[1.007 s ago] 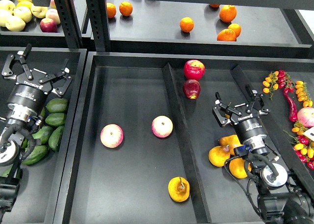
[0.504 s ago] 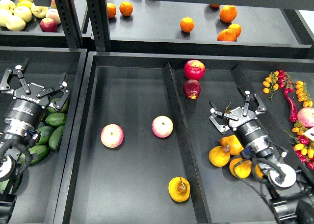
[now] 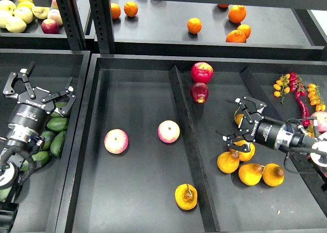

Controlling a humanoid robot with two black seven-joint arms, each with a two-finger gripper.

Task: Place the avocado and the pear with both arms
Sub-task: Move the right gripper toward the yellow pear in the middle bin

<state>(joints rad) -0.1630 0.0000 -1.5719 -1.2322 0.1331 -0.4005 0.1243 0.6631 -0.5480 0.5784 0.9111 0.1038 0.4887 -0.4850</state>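
Note:
My left gripper (image 3: 41, 86) is open and empty over a pile of green avocados in the left bin; a dark green avocado (image 3: 57, 124) lies just below it, partly hidden by the wrist. My right gripper (image 3: 236, 121) comes in from the right, lying low, open, its fingers (image 3: 246, 103) spread around a yellow-orange pear (image 3: 239, 118) that is mostly hidden. More pears (image 3: 251, 174) lie in a cluster beneath it. A pear with a dark blotch at its stem (image 3: 186, 196) lies alone in the middle compartment, near the front.
Two pink-yellow apples (image 3: 116, 141) (image 3: 168, 131) lie in the middle compartment. Two red apples (image 3: 202, 72) sit behind the right gripper. A raised divider (image 3: 188, 141) separates the compartments. Oranges (image 3: 194, 25) sit on the back shelf, and chillies and small fruits (image 3: 301, 97) at far right.
My right arm has swung out to the right and now lies low, its gripper turned leftward onto the pear cluster. My left gripper dipped, then shifted slightly right, staying open.

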